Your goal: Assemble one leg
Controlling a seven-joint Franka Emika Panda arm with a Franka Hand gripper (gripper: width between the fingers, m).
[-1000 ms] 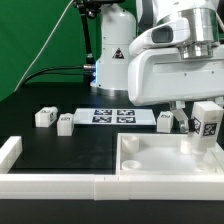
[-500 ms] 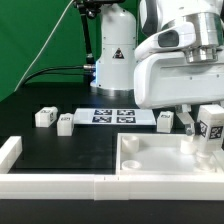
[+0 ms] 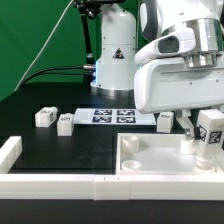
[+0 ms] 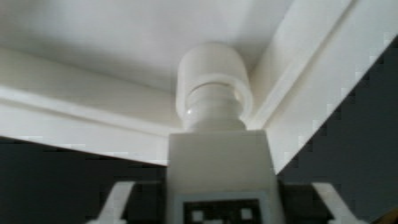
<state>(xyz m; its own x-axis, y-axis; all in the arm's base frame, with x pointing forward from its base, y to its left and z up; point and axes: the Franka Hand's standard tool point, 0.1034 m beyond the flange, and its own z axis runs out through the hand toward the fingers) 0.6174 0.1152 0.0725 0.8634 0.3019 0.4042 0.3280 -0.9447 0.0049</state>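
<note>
While gripper [image 3: 208,136] clamps one leg [image 3: 211,126], three legs [image 3: 44,117] sit on table [image 3: 70,155].

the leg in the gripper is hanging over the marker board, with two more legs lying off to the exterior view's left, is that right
Not over the marker board: the exterior view shows the gripper holding the leg over the white panel. Two more legs do lie to the exterior view's left.

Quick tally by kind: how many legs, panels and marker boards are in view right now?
Legs: 4, with one leg held by the pincer
Panel: 1
Marker board: 1
Total: 6
</note>
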